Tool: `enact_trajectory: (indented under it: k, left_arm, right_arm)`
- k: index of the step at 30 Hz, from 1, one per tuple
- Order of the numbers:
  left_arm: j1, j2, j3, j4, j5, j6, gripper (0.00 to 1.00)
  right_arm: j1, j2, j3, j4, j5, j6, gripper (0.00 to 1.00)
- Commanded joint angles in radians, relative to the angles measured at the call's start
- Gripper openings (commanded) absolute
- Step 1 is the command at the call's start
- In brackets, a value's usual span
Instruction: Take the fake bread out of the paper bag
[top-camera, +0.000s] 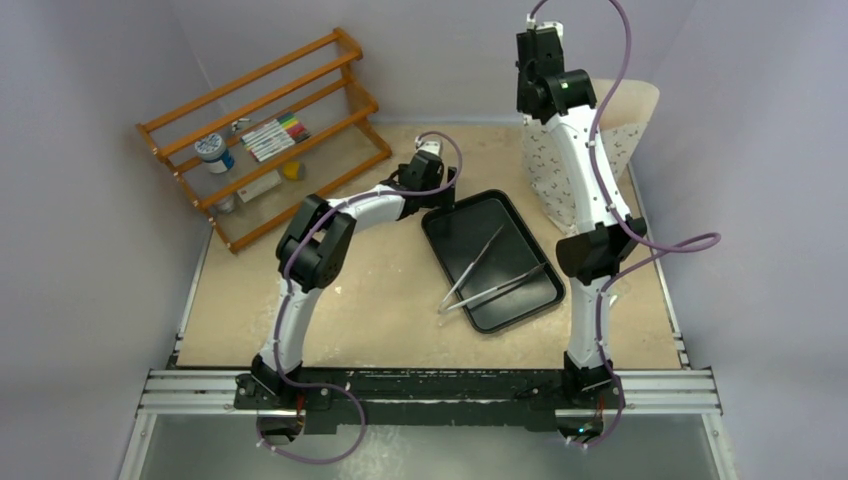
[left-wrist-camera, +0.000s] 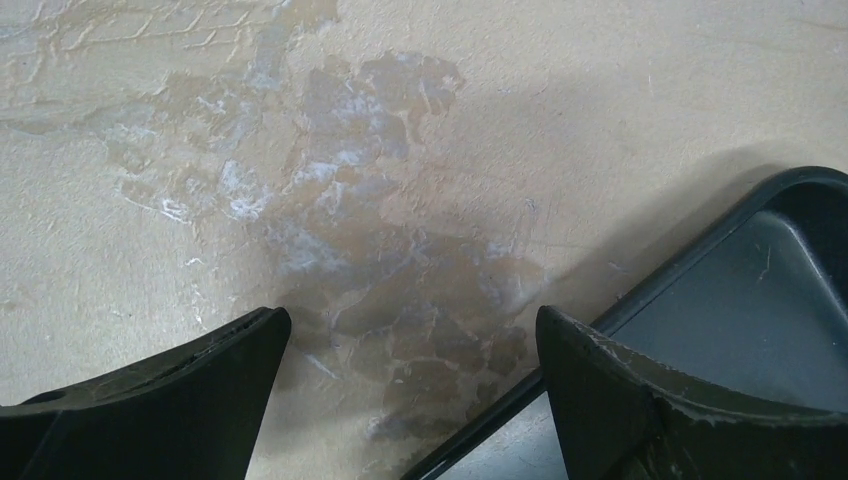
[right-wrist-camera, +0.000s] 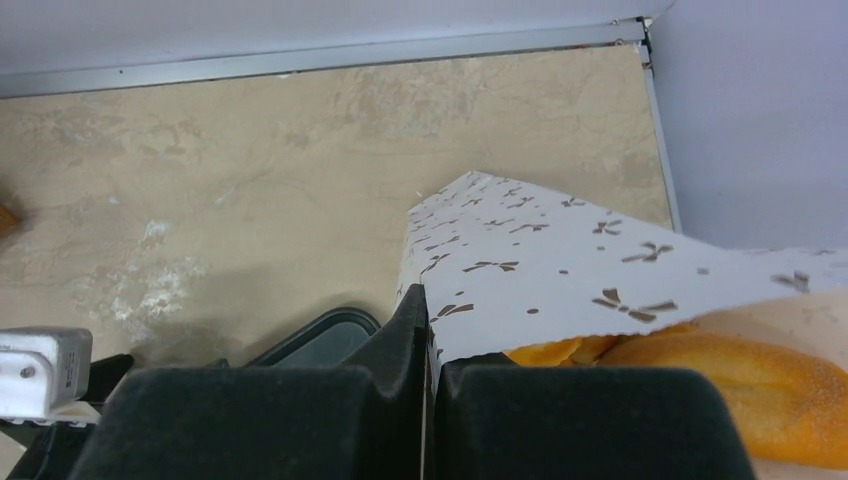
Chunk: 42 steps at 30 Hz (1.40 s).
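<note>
The paper bag (top-camera: 628, 128) stands upright at the far right corner of the table (top-camera: 400, 300), just beyond the tray's far end, its mouth open upward; in the right wrist view its off-white wall (right-wrist-camera: 540, 270) shows small dark marks, and the fake bread (right-wrist-camera: 720, 385), golden and crusty, lies inside against the peach lining, with a smaller orange piece beside it. The right gripper (right-wrist-camera: 428, 300) hangs above the bag with its fingers pressed together on the near edge of the rim; the paper runs down into the seam between them.

The black tray (top-camera: 470, 215) lies at the middle of the table, set at an angle; one pair of metal tongs rests on it, reaching towards its near left edge. The left gripper (left-wrist-camera: 410, 325) hovers low over the bare table by the tray's far left corner; its fingers are spread wide with nothing between them, and one finger sits over the tray's rim (left-wrist-camera: 700, 240). A wooden rack (top-camera: 260, 130) leans at the far left; it holds markers (top-camera: 270, 137) and a small jar (top-camera: 213, 152).
</note>
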<state>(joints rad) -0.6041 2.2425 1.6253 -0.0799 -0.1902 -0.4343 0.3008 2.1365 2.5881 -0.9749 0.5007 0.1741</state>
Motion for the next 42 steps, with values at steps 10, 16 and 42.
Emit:
enact_trajectory:
  k: [10, 16, 42]
  left_arm:
    - [-0.04, 0.06, 0.058, 0.008, 0.143, 0.056, 0.9]
    - [-0.075, 0.076, 0.059, 0.003, 0.16, 0.071, 0.89]
    - [-0.114, -0.205, -0.145, 0.187, -0.175, -0.039, 0.9]
  right_arm:
    - [0.0, -0.101, 0.064, 0.297, 0.054, -0.149, 0.0]
    - [0.028, -0.125, 0.057, 0.381, 0.081, -0.198, 0.0]
    - [0.249, -0.122, 0.069, 0.636, 0.11, -0.374, 0.0]
